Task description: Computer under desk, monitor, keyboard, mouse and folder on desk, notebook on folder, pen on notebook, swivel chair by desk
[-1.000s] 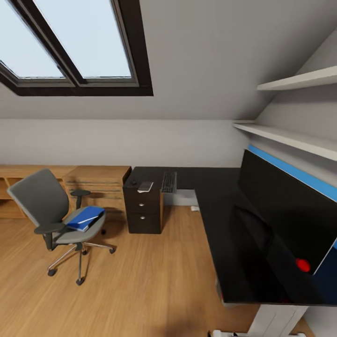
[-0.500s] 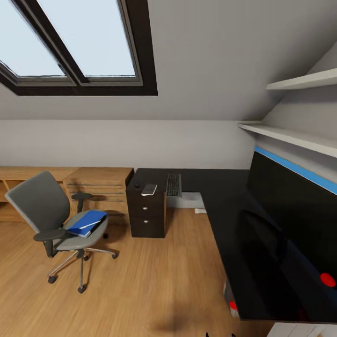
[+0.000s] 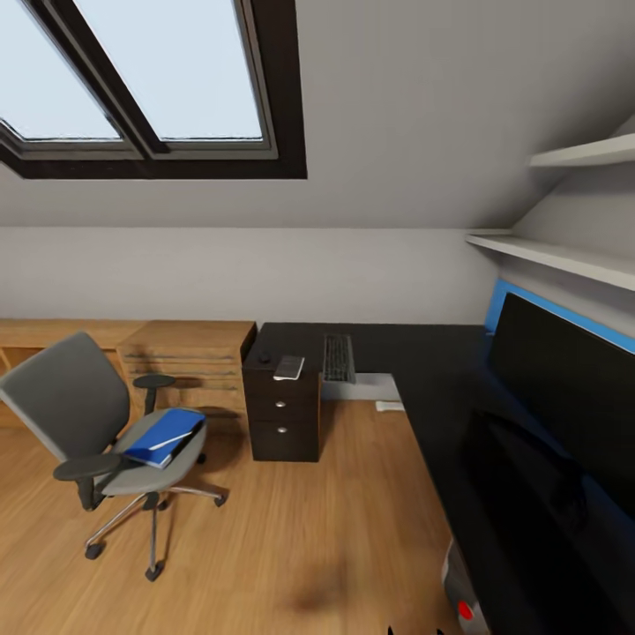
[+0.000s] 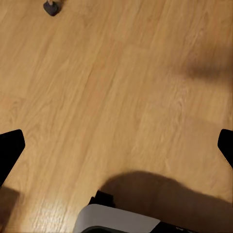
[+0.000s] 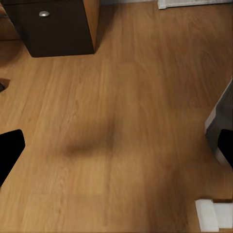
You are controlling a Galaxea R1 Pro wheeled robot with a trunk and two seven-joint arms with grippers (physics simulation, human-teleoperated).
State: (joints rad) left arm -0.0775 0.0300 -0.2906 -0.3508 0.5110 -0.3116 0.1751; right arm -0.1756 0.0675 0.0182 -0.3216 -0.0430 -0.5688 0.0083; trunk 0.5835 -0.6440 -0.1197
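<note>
The swivel chair stands on the floor at the left, apart from the black desk. The blue folder lies on its seat with the thin white pen across it. On the desk's far end lie the keyboard, the grey notebook and a small dark mouse. The monitor stands on the desk at the right. A grey computer with a red light sits under the desk. My left gripper and right gripper hang open over bare floor.
A light-wood chest stands against the wall between chair and desk pedestal. White shelves jut out above the monitor. A chair caster and the pedestal's drawer front lie ahead of the grippers. Open wood floor lies between chair and desk.
The whole head view has shifted, so the camera has moved: the chair sits lower and further left, the monitor further right, and the computer's red light lower. Nothing in the room moved.
</note>
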